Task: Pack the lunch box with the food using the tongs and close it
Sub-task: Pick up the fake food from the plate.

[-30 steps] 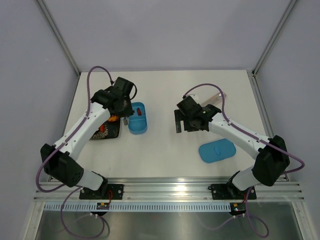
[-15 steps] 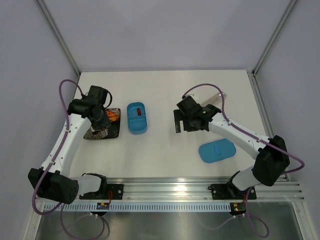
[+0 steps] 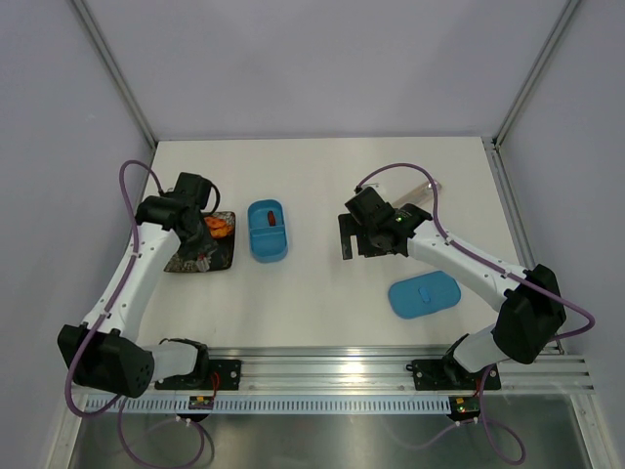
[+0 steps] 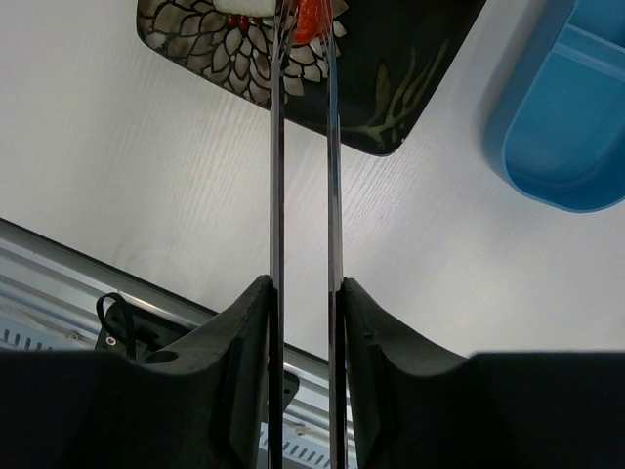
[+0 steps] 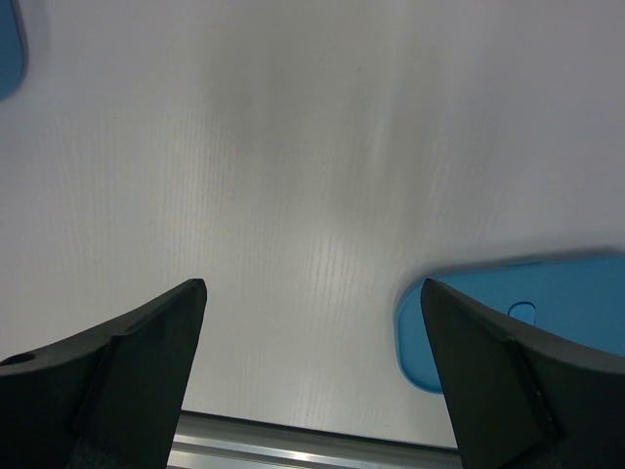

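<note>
My left gripper (image 3: 198, 211) (image 4: 305, 283) hangs over the dark patterned plate (image 3: 217, 258) (image 4: 410, 68) and is shut on the tongs (image 4: 276, 195). The two silver arms stand a little apart, and their tips reach an orange-red piece of food (image 4: 311, 14) next to a pale piece (image 4: 249, 7) at the frame's top edge. Orange food (image 3: 221, 227) shows on the plate. Right of the plate stands the blue lunch box (image 3: 270, 246) (image 4: 576, 127), uncovered, with a red sausage piece (image 3: 268, 218) in its far compartment. My right gripper (image 3: 363, 239) (image 5: 312, 285) hovers open over bare table.
The flat blue lid (image 3: 424, 293) (image 5: 527, 313) lies on the table to the near right, just beside my right gripper's fingers. Metal rails run along the table's near edge, and frame posts stand at the back corners.
The left arm has swung left, from above the lunch box to above the plate, carrying the tongs. The tongs' arms now stand slightly wider apart. The right arm has not moved.
</note>
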Robot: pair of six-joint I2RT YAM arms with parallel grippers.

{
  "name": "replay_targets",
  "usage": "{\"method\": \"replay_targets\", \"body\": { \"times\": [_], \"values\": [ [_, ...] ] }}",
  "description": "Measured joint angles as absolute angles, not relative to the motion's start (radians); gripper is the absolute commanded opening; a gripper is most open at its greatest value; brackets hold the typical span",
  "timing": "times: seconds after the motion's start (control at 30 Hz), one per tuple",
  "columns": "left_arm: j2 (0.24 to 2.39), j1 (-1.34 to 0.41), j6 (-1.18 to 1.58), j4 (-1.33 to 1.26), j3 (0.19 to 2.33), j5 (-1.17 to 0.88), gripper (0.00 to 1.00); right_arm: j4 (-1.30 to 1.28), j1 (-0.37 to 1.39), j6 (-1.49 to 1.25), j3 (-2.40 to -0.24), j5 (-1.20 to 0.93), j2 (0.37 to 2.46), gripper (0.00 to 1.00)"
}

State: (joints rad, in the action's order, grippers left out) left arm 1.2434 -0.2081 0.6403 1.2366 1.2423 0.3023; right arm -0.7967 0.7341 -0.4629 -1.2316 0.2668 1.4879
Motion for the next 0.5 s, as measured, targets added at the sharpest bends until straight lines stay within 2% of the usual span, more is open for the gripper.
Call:
{"method": "replay_targets", "body": {
  "times": [0.2, 0.5],
  "values": [
    [1.259, -0.204, 0.636, 1.218, 1.241, 0.302, 0.41, -0.797, 0.734, -0.463, -1.232, 0.26, 1.488, 0.99],
    [1.3, -0.193, 0.627, 1.192, 1.236, 0.307, 0.41, -0.797, 0.734, -0.455, -1.232, 0.249, 1.488, 0.99]
  ]
}}
